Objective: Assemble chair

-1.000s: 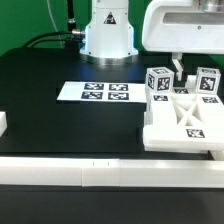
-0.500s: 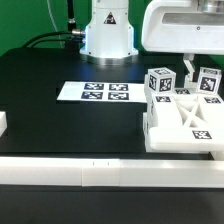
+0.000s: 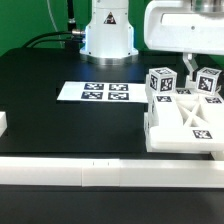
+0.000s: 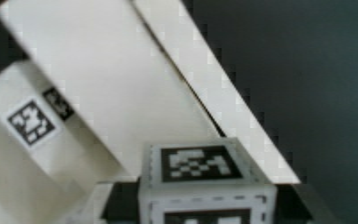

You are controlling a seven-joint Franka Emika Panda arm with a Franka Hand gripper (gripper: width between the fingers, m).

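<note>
1. Exterior view: the chair (image 3: pixel 185 115) sits at the right of the frame on the black surface (image 3: pixel 60 125), a chunky white assembly with an X-braced panel (image 3: pixel 195 112) facing up and tagged square posts (image 3: pixel 160 82) rising at its back.
2. The robot's white wrist fills the upper right corner, and its fingers (image 3: pixel 186 75) reach down on either side of the right tagged post top; whether they are apart or clamped on something cannot be told here.
3. The marker board (image 3: pixel 93 92) lies flat near the centre of the frame, right up by the chair's left side.
4. A long white border rail (image 3: pixel 80 175) runs along the bottom, just in front of the chair.
5. Wrist view: a tagged post top (image 4: pixel 197 165) sits at the bottom centre, with broad white chair pieces (image 4: pixel 123 90) slanting across the frame behind it. The fingers' state is not readable here either.
</note>
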